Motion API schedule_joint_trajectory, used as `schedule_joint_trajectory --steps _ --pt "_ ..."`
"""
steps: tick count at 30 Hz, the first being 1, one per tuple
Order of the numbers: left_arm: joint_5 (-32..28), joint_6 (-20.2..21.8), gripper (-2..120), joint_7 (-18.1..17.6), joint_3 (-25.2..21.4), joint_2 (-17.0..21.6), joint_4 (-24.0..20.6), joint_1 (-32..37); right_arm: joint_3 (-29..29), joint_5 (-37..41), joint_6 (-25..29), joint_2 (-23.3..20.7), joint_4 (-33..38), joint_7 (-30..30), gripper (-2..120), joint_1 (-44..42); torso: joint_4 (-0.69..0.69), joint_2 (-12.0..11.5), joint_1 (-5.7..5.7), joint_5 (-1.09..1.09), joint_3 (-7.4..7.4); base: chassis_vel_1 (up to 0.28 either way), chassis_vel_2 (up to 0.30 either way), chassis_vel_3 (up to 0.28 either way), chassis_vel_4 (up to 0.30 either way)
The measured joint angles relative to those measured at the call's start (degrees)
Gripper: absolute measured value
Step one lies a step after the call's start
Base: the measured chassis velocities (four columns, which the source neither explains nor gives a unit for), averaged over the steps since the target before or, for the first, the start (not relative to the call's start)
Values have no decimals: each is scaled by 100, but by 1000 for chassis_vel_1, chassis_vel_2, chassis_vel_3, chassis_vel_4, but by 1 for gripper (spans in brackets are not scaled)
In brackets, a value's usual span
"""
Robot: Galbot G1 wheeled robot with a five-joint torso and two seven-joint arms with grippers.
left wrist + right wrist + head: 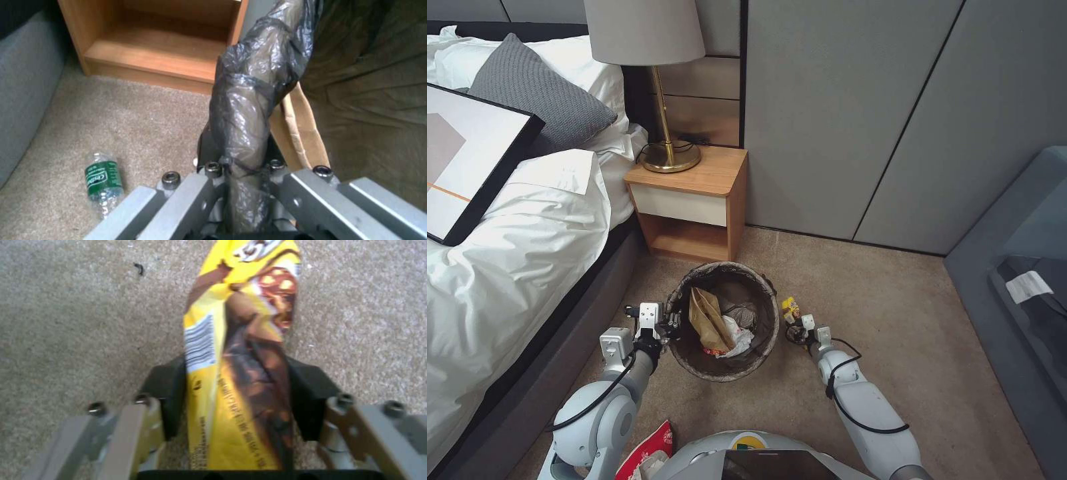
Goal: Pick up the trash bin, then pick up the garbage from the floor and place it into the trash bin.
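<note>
Several pieces already lie in the trash bin (723, 321) in your head view: a brown paper bag (707, 319), a white tissue wad (737, 335) and a red scrap beneath them. The bin sits on the carpeted floor (894, 333) in front of the nightstand (692, 203), near the bed's edge. Your left gripper (668, 325) is at the bin's rim and your right gripper (795, 327) is just beside the bin with a yellow snack wrapper (790, 307). A red-and-white carton (650, 448) lies on the floor close to your base, not yet collected.

From the left wrist, the left gripper (240, 173) is pinching the bag-covered rim (256, 100), so the bin looks secured. A green bottle (103, 181) lies on the floor beside the bed base.

From the right wrist, the right gripper (238, 396) is pressed onto the wrapper (242, 340), floor behind it. I judge you roughly midway: wrapper, carton and bottle remain.
</note>
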Motion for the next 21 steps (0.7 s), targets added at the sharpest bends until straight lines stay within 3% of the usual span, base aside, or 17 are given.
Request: schedule_joint_trajectory --steps 14,21 --pt "-1 -3 0 2 5 -8 21 -11 26 -20 57 -10 -8 13 0 -7 0 0 0 0 0 0 0 0 0" --pt "0 -3 0 4 7 -7 26 -13 30 -32 83 -8 -5 23 0 -5 0 0 0 0 0 0 0 0 0"
